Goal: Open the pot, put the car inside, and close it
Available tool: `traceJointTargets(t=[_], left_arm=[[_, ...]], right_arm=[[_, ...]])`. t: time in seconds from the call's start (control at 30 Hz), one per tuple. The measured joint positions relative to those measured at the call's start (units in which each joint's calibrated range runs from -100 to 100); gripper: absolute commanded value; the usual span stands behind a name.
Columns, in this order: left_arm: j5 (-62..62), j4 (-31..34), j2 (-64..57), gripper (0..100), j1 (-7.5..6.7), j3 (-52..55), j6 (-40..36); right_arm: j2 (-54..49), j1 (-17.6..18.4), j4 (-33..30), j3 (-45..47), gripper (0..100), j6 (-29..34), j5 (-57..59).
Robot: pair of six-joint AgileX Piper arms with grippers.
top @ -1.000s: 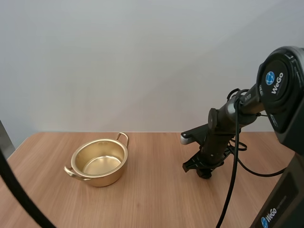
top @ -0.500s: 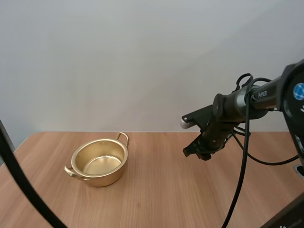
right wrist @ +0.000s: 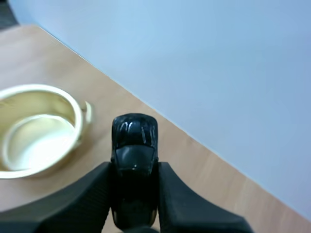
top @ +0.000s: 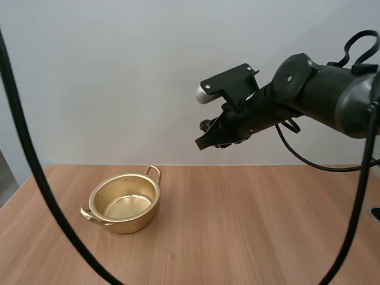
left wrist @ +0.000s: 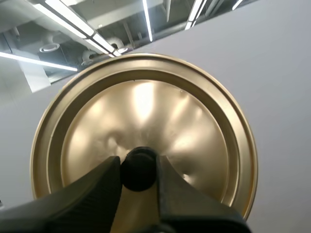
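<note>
Lidless gold pot (top: 123, 205) sits near the counter's (top: 237, 237) left edge. Right claw (top: 205, 141) hangs high above the far edge.

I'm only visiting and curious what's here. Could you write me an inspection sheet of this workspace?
Surface: wooden table, light wood grain.
Job's things: gold pot open and empty on the table; lid and black toy car held in the air.
Clutter: nothing seen.
Grippers: left gripper shut on the lid's knob; right gripper shut on the car, high above the table.
Cables: nothing seen on the table.
Surroundings: plain pale wall.
</note>
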Motion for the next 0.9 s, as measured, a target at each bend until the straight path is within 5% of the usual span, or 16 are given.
traceJointTargets(t=[0.17, 0.5, 0.9], left_arm=[[2.5, 0.0, 0.1, 0, 0.00, 1.6, 0.0], [2.9, 0.0, 0.1, 0, 0.00, 15.1, 0.7], [-1.4, -2.6, 0.1, 0, 1.05, 18.0, 1.4]], right_arm=[[-1.1, 4.7, 4.4, 0.0, 0, -1.2, 0.2], [5.9, 14.5, 3.5, -0.1, 0, -4.3, -7.2], [24.3, 20.5, 0.6, -5.7, 0, -6.2, -17.1]])
